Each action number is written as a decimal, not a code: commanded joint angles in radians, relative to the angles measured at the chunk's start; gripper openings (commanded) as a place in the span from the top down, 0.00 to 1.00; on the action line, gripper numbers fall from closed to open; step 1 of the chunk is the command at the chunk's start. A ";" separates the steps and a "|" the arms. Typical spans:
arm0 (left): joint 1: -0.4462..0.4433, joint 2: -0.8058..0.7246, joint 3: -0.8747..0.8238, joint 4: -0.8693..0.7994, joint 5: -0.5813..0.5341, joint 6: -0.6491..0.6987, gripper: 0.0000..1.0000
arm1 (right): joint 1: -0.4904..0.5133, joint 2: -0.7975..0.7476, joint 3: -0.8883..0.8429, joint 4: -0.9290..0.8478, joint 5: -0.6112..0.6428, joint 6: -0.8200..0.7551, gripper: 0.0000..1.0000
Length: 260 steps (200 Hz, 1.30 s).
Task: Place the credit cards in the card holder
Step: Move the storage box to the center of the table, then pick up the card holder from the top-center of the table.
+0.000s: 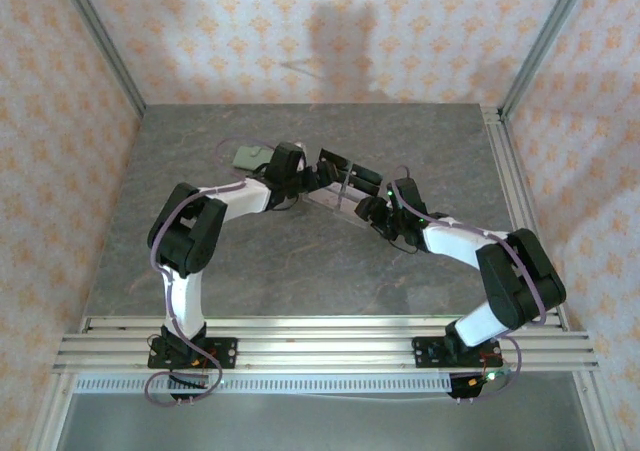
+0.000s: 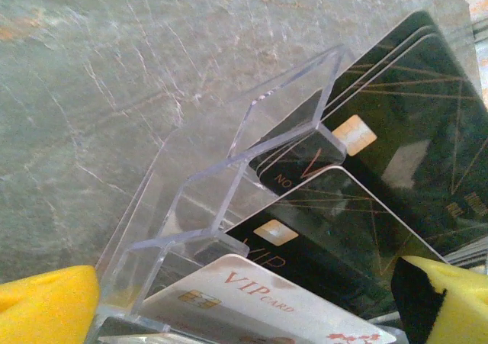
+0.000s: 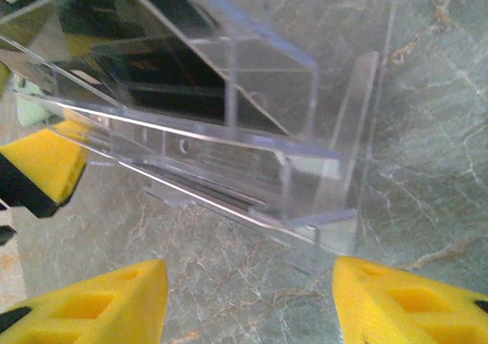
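The two arms are seen reaching in from the near edge of the table (image 1: 300,271) and meeting at the clear stand (image 1: 345,186), which serves as the landmark here.

On the near right of the stand, the right gripper (image 3: 255,302) is held low over the table. Its yellow fingers (image 3: 412,298) are spread apart, and only bare stone is seen in the gap. The stand's lower corner is placed just ahead of that gap, and no contact with it can be made out. Another yellow pad (image 3: 42,165) with a black backing is seen past the stand's far side in the right wrist view.

On the left of the stand, the left gripper (image 2: 245,304) is opened as wide as it goes, one finger at each side of the stand's front tier. Nothing is pinched.

One of the credit cards (image 2: 263,298), pale and printed "VIP CARD" with a chip, is lodged in that front tier, directly between the left fingers. It is tilted back against the clear wall. Whether the fingers touch it cannot be told.

Behind it, in the higher tiers of the stand, black cards (image 2: 412,130) with gold lines and chips are stacked, leaning the same way.

Farthest off, the card holder (image 1: 248,156) is found beyond the stand and to its left, lying flat on the table just behind the left wrist and partly covered by it.
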 commanded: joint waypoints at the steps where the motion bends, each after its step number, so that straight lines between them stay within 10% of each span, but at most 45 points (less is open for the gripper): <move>1: -0.015 -0.029 -0.013 0.031 -0.006 -0.024 0.00 | 0.005 -0.013 0.031 0.001 0.051 -0.001 0.41; 109: -0.074 0.037 0.066 0.024 -0.003 -0.030 0.00 | -0.040 -0.111 0.010 -0.106 0.095 -0.045 0.30; 146: -0.061 -0.002 0.073 -0.008 -0.029 -0.010 0.00 | -0.047 -0.154 0.030 -0.166 0.110 -0.101 0.00; 260: 0.174 -0.144 0.122 -0.282 -0.184 -0.075 0.00 | -0.095 -0.250 0.133 -0.334 0.047 -0.304 0.13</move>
